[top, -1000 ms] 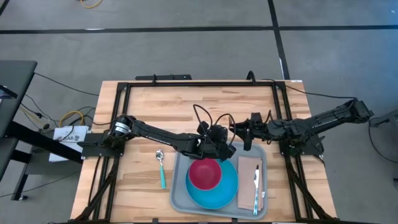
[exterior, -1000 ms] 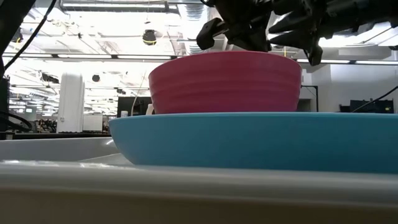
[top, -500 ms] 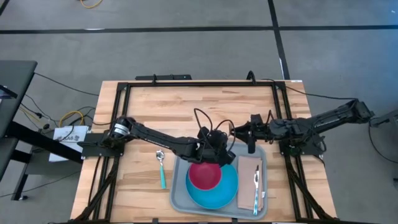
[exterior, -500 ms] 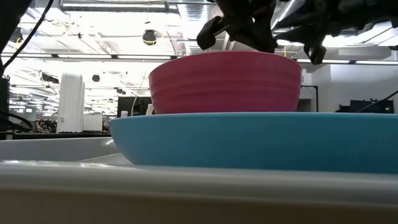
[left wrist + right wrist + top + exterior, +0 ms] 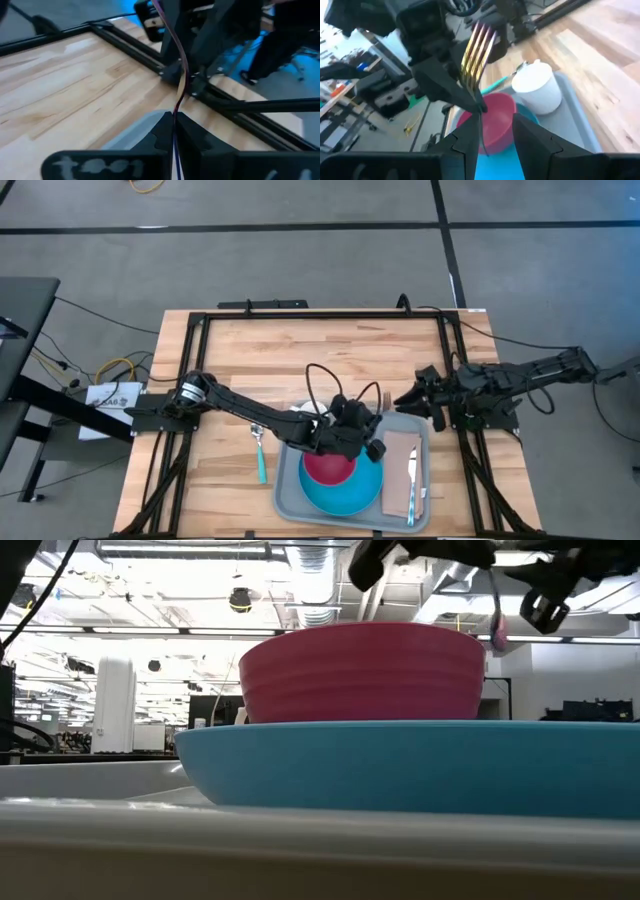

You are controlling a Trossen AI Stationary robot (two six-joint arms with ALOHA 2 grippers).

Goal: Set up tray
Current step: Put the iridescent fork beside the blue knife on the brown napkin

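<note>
The grey tray [image 5: 284, 485] sits at the counter's [image 5: 300, 350] front edge, right of centre. It carries a blue plate [image 5: 355, 490] with a red bowl [image 5: 325, 468] on it. A napkin [image 5: 398, 460] lies along the tray's right side, topped by a knife [image 5: 411, 480]. A white cup [image 5: 535, 92] stands on the tray beside the bowl.

The left arm reaches across the counter, and its tool [image 5: 174, 120] hangs over the tray's far edge, above the bowl. Its fingers are pressed together on the thin handle of a fork [image 5: 477, 45]. The fork's golden tines point up and away from the tray, clear of every dish.

The right tool [image 5: 495, 130] is over the counter just off the tray's far right corner, facing the fork. Its fingers are spread and grip nothing.

A teal-handled spoon [image 5: 260, 455] lies on the bare wood just left of the tray, apart from its rim. From counter height, the bowl and plate fill the low view, with both arms dark above them.
</note>
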